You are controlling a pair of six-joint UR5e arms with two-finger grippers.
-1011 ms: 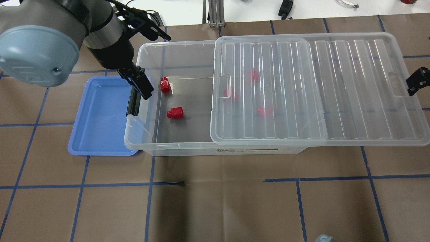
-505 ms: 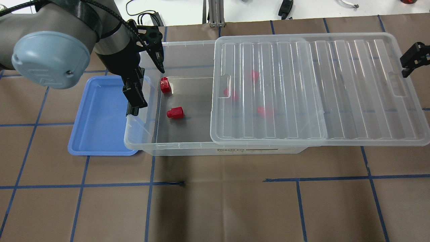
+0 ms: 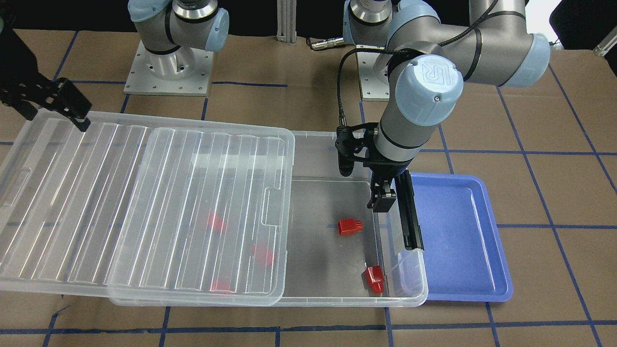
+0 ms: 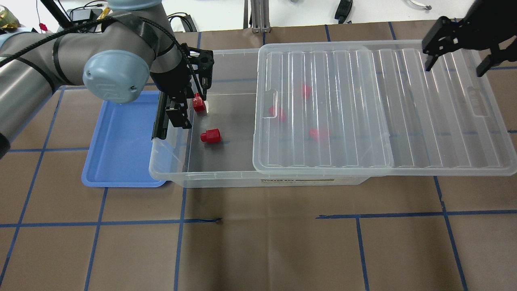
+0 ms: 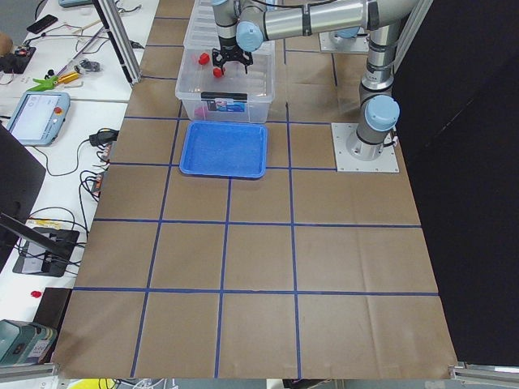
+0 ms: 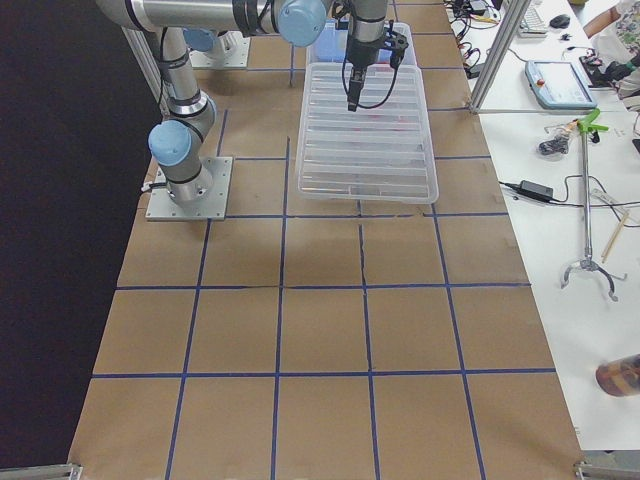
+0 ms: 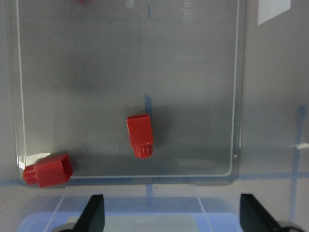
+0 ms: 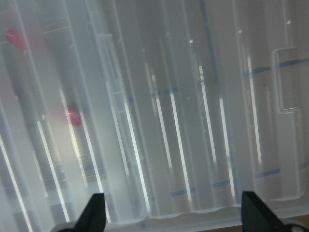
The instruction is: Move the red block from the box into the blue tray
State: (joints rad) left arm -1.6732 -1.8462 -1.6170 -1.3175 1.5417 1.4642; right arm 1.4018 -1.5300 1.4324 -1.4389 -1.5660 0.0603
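Note:
The clear box point(image 4: 210, 178) has its ribbed lid point(image 4: 383, 109) slid to the right, so its left end is open. Two red blocks lie in the open end, one in the far-left corner point(image 4: 198, 103) and one nearer the middle point(image 4: 211, 136). Three more show blurred under the lid point(image 4: 305, 91). The blue tray point(image 4: 121, 137) is empty and touches the box's left end by the black latch point(image 4: 158, 126). My left gripper point(image 4: 189, 102) is open and empty above the open end. In the left wrist view point(image 7: 174, 215) the middle block point(image 7: 140, 136) lies ahead of it. My right gripper point(image 4: 456, 64) is open and empty above the lid's far right.
The lid overhangs the box's right end point(image 3: 29, 202). An aluminium post point(image 4: 256, 16) and cables stand beyond the far edge. The two arm bases point(image 3: 168, 72) sit on the robot's side. Brown paper with a blue tape grid point(image 4: 282, 242) covers the table.
My left gripper has moved right, from above the latch and tray edge to above the box's open end. My right gripper has moved in over the lid's far right corner. The blocks have not moved.

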